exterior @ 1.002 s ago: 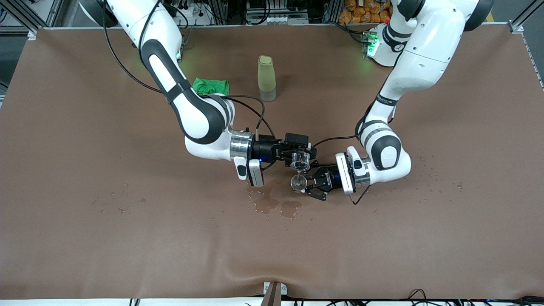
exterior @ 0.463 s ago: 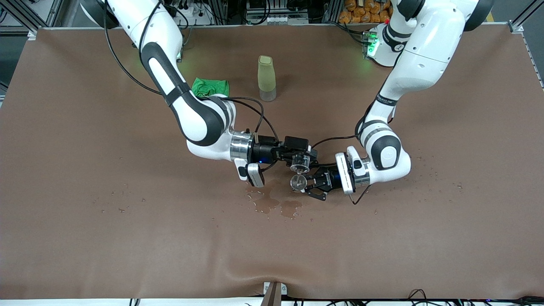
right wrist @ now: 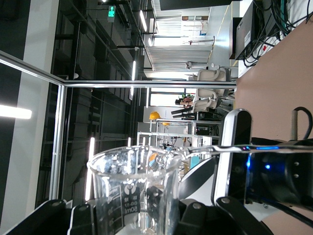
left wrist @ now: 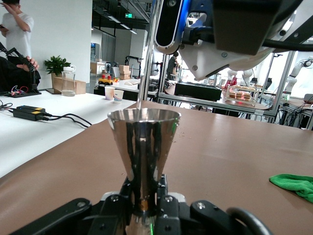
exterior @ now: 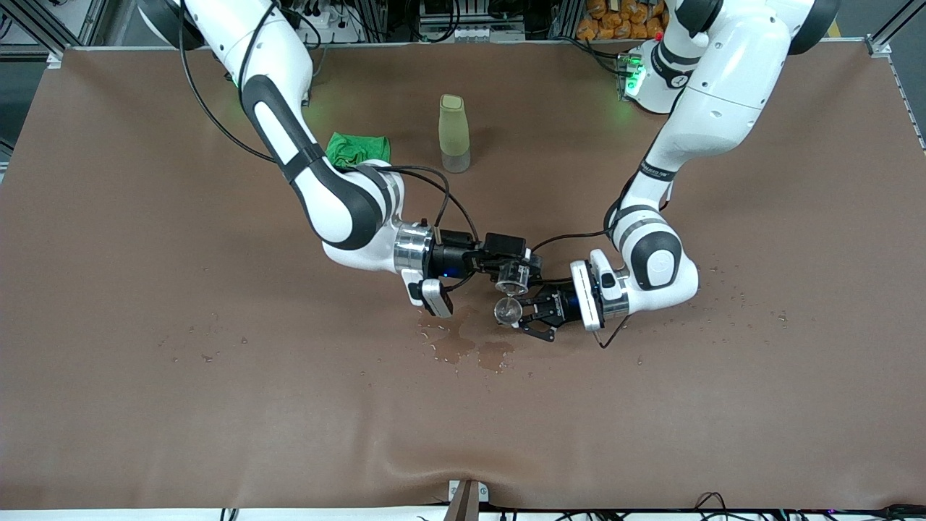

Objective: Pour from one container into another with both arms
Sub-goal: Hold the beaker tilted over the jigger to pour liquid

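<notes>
Glass cup [exterior: 513,275] is tilting in the right gripper [exterior: 506,266], jaws clamped on it, lip over the silver cup [exterior: 508,311], which the left gripper [exterior: 527,315] is clamping upright above wet puddles [exterior: 470,349] mid-bench [exterior: 145,405]; bottle [exterior: 453,133] standing well apart.

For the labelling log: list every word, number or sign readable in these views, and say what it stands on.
Glass cup, held by the right gripper: printed graduation marks and small figures, too blurred to read.
Left arm: dark band with small lettering, too small to read.
Green hanging sign: a pictogram, no words readable.
Metal cup, in the left gripper: no text.
</notes>
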`<state>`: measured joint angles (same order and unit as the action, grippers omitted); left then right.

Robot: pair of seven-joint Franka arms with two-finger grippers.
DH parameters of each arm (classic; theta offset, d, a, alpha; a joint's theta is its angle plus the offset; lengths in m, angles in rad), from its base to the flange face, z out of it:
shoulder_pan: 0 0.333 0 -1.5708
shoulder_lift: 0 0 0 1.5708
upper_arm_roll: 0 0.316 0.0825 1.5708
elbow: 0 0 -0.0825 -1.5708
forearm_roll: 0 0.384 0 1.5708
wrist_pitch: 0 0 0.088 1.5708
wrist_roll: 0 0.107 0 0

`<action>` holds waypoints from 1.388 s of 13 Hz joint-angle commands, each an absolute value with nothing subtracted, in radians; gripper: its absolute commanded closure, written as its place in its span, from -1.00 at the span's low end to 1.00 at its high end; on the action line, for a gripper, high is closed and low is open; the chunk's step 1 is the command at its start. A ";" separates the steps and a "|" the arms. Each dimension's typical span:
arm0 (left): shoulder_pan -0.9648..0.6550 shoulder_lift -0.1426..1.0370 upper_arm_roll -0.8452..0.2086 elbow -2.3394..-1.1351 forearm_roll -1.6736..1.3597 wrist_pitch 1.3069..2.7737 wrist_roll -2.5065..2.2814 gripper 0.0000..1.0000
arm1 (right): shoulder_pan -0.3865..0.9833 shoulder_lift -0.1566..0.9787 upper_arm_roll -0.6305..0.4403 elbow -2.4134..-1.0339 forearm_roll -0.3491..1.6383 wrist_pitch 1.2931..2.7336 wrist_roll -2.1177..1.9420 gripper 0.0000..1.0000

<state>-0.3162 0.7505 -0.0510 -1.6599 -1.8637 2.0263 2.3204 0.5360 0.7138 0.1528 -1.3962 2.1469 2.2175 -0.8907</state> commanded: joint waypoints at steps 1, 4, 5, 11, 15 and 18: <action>-0.319 0.762 -0.054 -1.632 -1.853 2.036 2.298 1.00 | 0.541 0.724 0.156 -1.374 2.181 2.214 -0.890 1.00; -0.319 0.761 -0.054 -1.632 -1.855 2.036 2.296 1.00 | 0.541 0.724 0.160 -1.379 2.192 2.214 -0.882 1.00; -0.319 0.762 -0.054 -1.632 -1.855 2.036 2.296 1.00 | 0.543 0.724 0.160 -1.381 2.210 2.214 -0.882 1.00; -0.319 0.761 -0.054 -1.632 -1.855 2.036 2.295 1.00 | 0.545 0.726 0.160 -1.381 2.255 2.212 -0.874 1.00; -0.319 0.762 -0.054 -1.632 -1.855 2.036 2.295 1.00 | 0.545 0.726 0.160 -1.381 2.261 2.212 -0.844 1.00; -0.318 0.761 -0.054 -1.632 -1.855 2.036 2.295 1.00 | 0.540 0.727 0.160 -1.381 2.298 2.212 -0.838 1.00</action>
<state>-0.3161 0.7521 -0.0510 -1.6570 -1.8637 2.0264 2.3174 0.5404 0.7174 0.1595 -1.3963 2.2480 2.2170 -0.8501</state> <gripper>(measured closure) 0.789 0.846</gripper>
